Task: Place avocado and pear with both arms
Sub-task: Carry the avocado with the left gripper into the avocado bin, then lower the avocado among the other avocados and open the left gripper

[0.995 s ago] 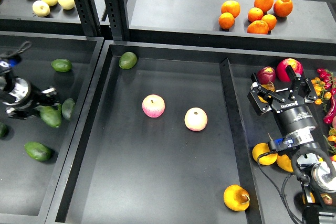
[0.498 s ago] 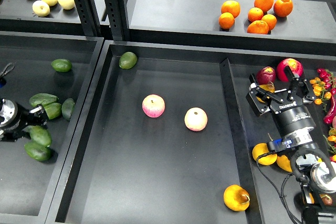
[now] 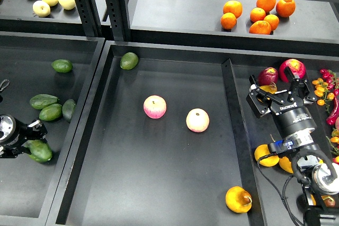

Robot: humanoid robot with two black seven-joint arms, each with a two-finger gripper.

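Observation:
My left gripper (image 3: pixel 33 137) is at the front left of the left tray (image 3: pixel 79 130). It looks shut on an elongated dark green avocado (image 3: pixel 38 151), held low over the tray floor. My right gripper (image 3: pixel 278 89) is open over the back of the right tray (image 3: pixel 241 130). Its fingers straddle a partly hidden yellow-orange fruit (image 3: pixel 268 88). A plump yellow-orange pear (image 3: pixel 238 199) with a brown stem end lies at the front right of the middle tray (image 3: pixel 159 183). Two more yellow-orange pears (image 3: pixel 265 154) lie beside my right arm.
Three avocados (image 3: pixel 51 110) cluster in the left tray, with another (image 3: pixel 62 65) behind them. A rounder green avocado (image 3: pixel 128 60) and two pink-yellow apples (image 3: pixel 154 107) (image 3: pixel 197 120) lie in the middle tray. Red fruits (image 3: pixel 292 68) sit behind my right gripper. Oranges (image 3: pixel 259 13) are on the back shelf.
My left gripper has moved toward the front left of the left tray, carrying the avocado and uncovering two avocados. My right gripper has shifted slightly left.

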